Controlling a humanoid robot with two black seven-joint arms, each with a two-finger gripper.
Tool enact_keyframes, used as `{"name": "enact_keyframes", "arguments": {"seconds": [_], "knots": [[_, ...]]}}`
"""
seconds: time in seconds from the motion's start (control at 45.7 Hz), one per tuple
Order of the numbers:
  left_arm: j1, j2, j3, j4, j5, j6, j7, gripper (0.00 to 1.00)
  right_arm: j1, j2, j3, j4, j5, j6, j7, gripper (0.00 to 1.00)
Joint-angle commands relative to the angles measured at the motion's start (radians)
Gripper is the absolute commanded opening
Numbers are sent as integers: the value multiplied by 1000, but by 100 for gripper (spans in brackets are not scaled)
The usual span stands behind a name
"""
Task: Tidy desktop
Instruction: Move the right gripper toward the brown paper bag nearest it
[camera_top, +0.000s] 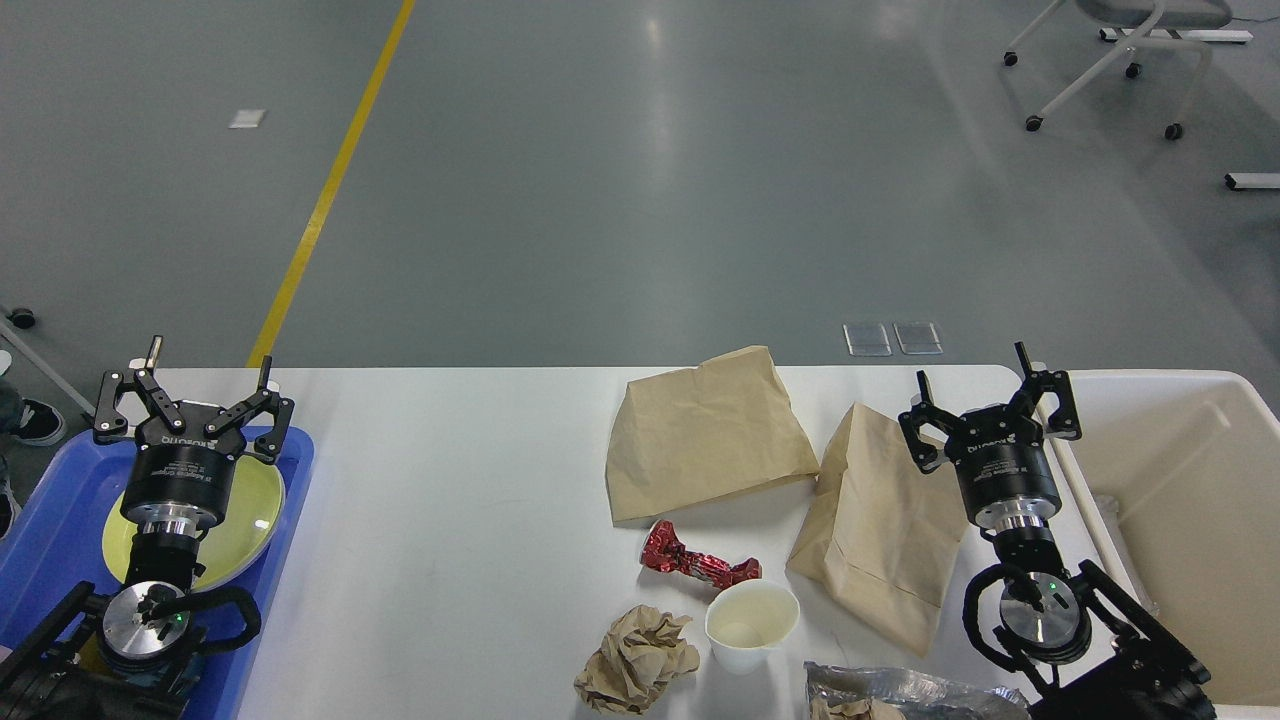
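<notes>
The white counter (460, 520) carries 2 brown paper bags (705, 435), with a paper cup (750, 625) just nearer. Both pincers, left (205, 367) and right (972, 368), gape released, grasping nothing.

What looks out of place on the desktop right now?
Litter clusters right of centre on the desktop: two brown paper bags lying flat, a red wrapper, a crumpled paper ball, and an upright paper cup.

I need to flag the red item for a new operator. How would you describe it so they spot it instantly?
On the white desktop, look just below the two flat brown paper bags. The crumpled red foil wrapper lies there, just above the white paper cup. It is the only shiny red thing among brown and white items.
</notes>
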Motion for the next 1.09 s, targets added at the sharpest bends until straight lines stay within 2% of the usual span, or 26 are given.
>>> {"name": "enact_keyframes", "arguments": {"seconds": [0.0,0.415,0.612,1.071], "knots": [[0,0,0,0,-1,0,0,96,28,-4,-38,-1,-15,-3,-2,100],[0,0,0,0,1,0,0,96,24,-62,-97,-8,-15,-18,10,100],[0,0,0,0,1,0,0,96,22,-85,-115,4,-31,-130,7,100],[0,0,0,0,1,0,0,96,45,-127,-129,21,-33,-115,11,100]]}}
